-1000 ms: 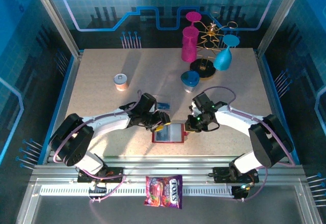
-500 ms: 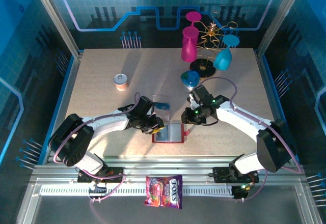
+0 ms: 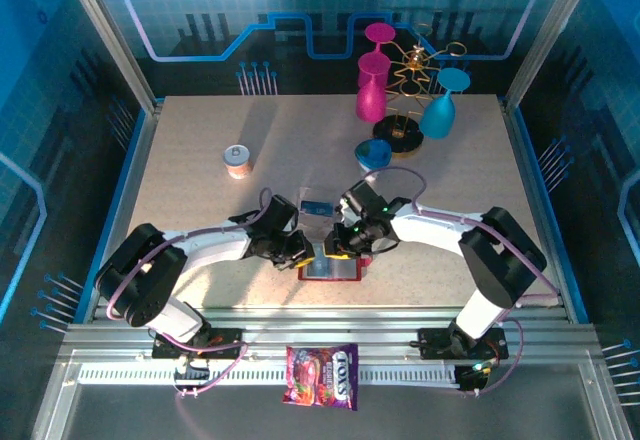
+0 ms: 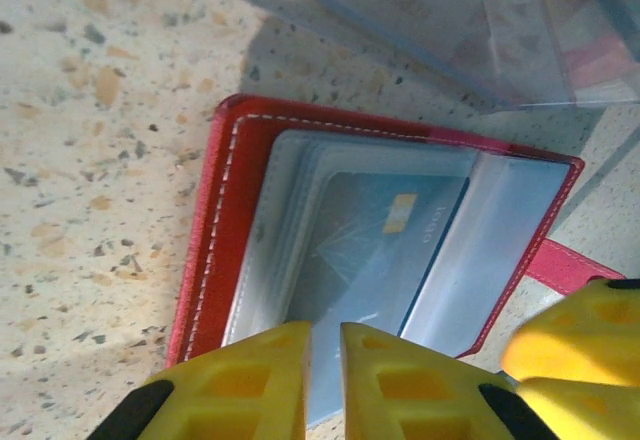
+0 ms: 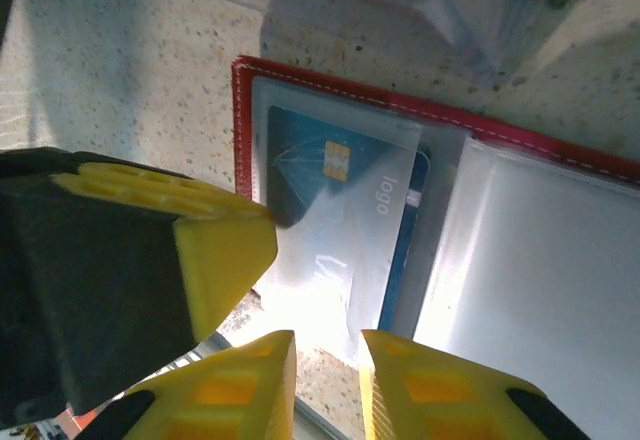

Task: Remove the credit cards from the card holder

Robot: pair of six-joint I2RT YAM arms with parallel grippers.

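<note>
Two pairs of jaws crowd one small target, and that is the main hazard. The left gripper (image 4: 325, 350) and the right gripper (image 5: 328, 355) both sit at the edge of the card holder (image 3: 335, 268), which lies open and flat on the surface (image 3: 200, 210) near its front edge, just beside a clear tray (image 4: 450, 20). Each pair of jaws stands narrow, the tips almost together over the rim of the greyish clear pocket (image 4: 290, 220). Whether either has actually pinched the film or a card cannot be told. A dark blue card (image 5: 300, 180) lies inside that pocket, under the film. If the jaws close on film rather than card, the whole holder would likely lift or drag instead of giving the card up. Unless one gripper holds the red cover (image 4: 215, 230) down, a pull could also fold it shut or push it against the tray. The grippers are so near each other that a sideways correction risks a knock, and a thin card can slip from a shallow grip.
</note>
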